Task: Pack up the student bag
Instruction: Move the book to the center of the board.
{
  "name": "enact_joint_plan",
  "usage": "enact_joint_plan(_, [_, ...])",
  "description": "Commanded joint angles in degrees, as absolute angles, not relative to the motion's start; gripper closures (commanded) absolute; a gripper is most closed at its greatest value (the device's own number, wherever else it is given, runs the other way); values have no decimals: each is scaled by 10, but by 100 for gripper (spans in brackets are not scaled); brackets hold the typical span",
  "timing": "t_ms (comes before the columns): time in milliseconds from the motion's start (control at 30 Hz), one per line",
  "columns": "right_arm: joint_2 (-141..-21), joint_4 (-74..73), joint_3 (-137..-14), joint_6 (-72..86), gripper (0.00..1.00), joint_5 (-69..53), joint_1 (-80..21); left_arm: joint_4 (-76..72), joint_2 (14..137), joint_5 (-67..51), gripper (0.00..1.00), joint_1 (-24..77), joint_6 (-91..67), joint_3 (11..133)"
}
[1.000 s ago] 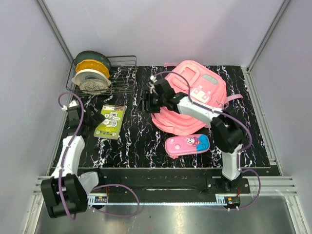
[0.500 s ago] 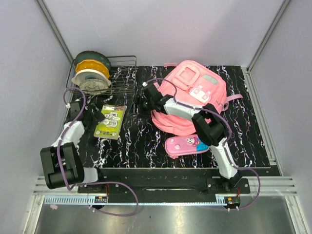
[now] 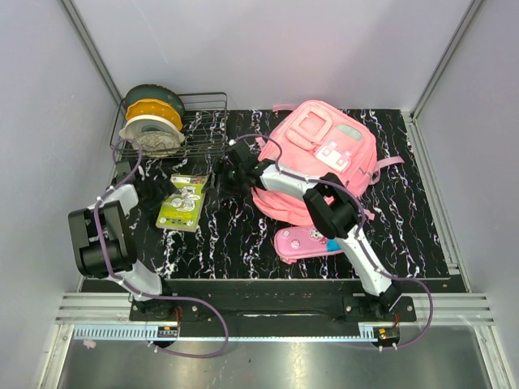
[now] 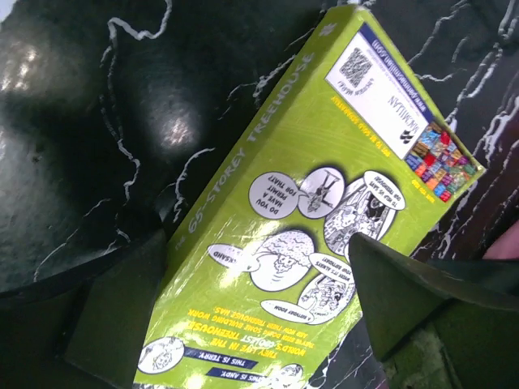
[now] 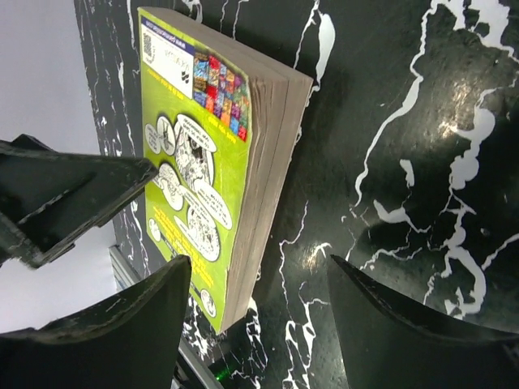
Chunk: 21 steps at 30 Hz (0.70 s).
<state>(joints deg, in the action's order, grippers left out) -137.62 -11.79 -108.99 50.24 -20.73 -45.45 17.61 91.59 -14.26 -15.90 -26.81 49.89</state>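
Pink and puffy, the student bag lies flat at the back right of the black marbled table, with its front pockets facing up. Just beside its near edge lies a small pink and blue pencil case, partly hidden under the right arm. Over on the left side of the table lies a green book with cartoon pictures on its cover. It is well apart from the bag.

Both grippers are close to that book. The left gripper is at the book's left side. Its fingers are spread very wide, and from its own camera the book sits between them. I cannot tell if they touch it. The right gripper is low near the far right corner of the book, between the book and the bag. Its fingers are apart too and hold nothing. From its camera I see the book's page edge, and the other gripper's dark finger just past the book.

Behind the book, in the back left corner, a wire rack holds upright plates and bowls, green, yellow and white
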Motion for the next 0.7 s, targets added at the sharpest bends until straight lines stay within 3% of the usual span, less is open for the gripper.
enact_joint_plan(0, [-1405, -122, -1136, 519, 26, -213, -461, 124, 924, -229, 1, -161, -272, 494])
enact_joint_plan(300, [-1420, -133, -1125, 520, 26, -203, -461, 46, 914, -307, 1, -129, -299, 414])
enact_joint_plan(533, [-1358, -134, -1015, 486, 28, -160, -460, -24, 881, -310, 1, -38, -343, 335])
enact_joint_plan(633, [-1322, -134, -962, 471, 38, -127, -459, -66, 866, -321, 1, -26, -365, 301])
enact_joint_plan(667, [-1309, -134, -953, 467, 46, -121, -459, -75, 856, -324, 1, -26, -369, 293])
